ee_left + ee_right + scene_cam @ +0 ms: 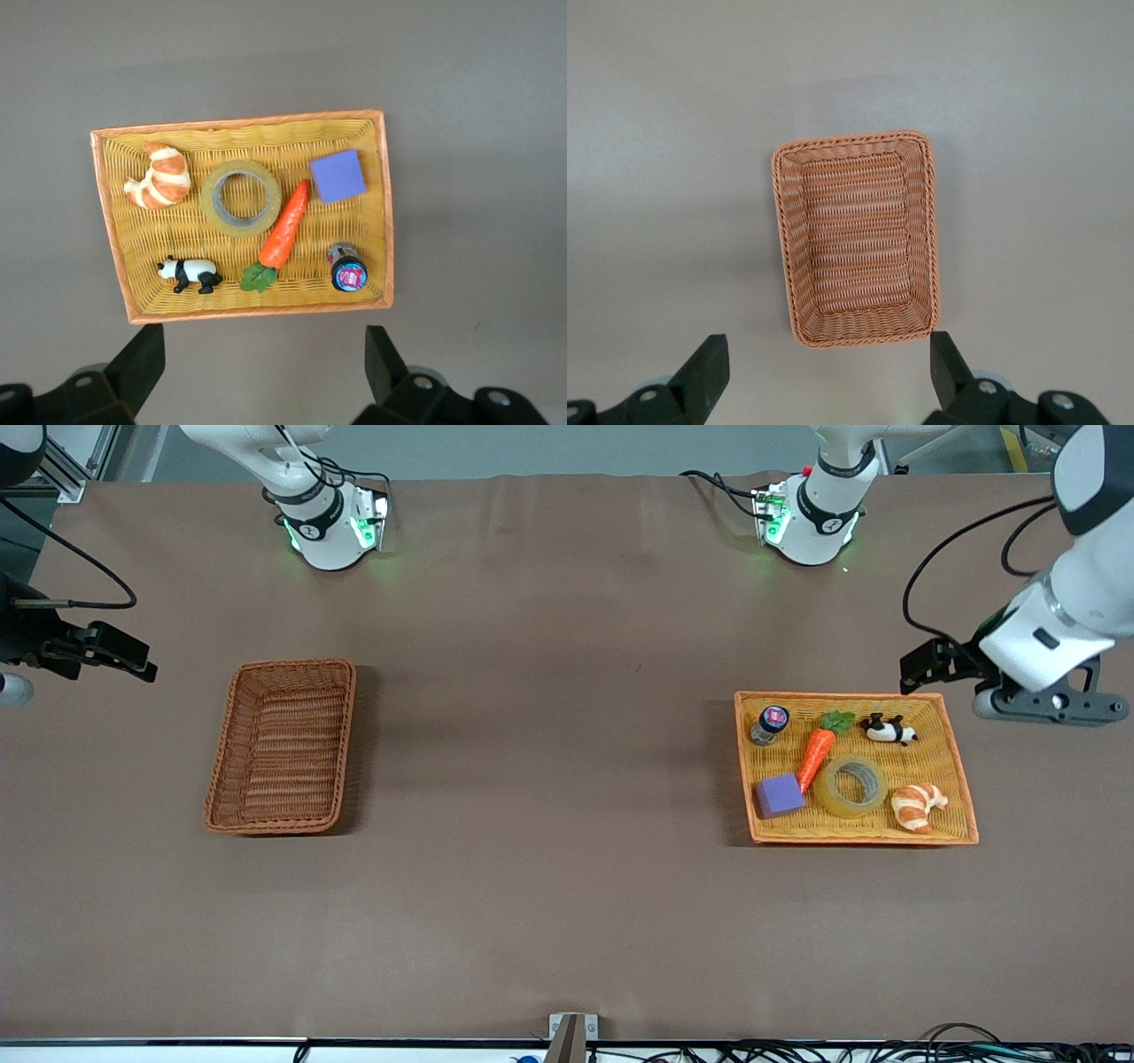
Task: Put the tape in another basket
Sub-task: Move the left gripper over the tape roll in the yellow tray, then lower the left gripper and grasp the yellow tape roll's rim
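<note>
Brown cloth covers the whole table (549, 921), and my two arms hang high above its two ends with nothing in either gripper. My left gripper (264, 367) hovers just off the edge of the orange-yellow tray (966, 815), at the left arm's end of the table, its fingers spread wide. My right gripper (829, 372) waits over bare cloth near the reddish-brown basket (223, 766) at the other end, fingers equally apart.

The tape (850, 785) lies flat in the tray, and that is where I expect trouble. The carrot (816, 755) sits just beside it on one flank, almost touching, and the croissant (918, 806) is close on the other. If I come down with fingers spanning the full ring, I judge one finger could land on the carrot or shove the croissant. Pinching one wall of the ring, with a finger through the grey core, looks safer, though a shallow bite on slick tape might slip.

A purple block (779, 794) lies nearer the front camera than the carrot's tip, while a small panda figure (889, 730) and a little jar with a printed lid (770, 724) stand farther off. The basket is empty, well apart from the tray, so the carry crosses open table.
</note>
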`<state>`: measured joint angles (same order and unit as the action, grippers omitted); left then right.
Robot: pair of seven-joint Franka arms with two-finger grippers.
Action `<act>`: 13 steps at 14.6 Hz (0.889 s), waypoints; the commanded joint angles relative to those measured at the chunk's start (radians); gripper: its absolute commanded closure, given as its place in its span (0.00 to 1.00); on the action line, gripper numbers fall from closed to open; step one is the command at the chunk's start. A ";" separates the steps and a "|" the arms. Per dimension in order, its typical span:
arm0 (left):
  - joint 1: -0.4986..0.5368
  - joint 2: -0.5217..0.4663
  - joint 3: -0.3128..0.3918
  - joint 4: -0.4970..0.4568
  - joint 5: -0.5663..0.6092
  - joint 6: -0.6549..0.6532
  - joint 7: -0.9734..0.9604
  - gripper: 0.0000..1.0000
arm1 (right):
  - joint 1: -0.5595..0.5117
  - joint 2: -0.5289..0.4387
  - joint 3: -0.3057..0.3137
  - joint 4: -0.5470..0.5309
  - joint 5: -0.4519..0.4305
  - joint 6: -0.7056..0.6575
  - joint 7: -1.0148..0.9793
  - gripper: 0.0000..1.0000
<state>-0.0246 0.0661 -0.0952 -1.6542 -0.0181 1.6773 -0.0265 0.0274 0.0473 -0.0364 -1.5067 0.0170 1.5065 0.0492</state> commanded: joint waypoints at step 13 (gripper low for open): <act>0.002 0.294 0.118 -0.271 0.018 0.504 0.140 0.04 | -0.007 -0.010 0.003 -0.009 0.021 0.004 0.011 0.00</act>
<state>-0.0196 0.3163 0.0214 -1.9288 -0.0150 2.1375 0.1039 0.0273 0.0473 -0.0365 -1.5067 0.0171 1.5065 0.0493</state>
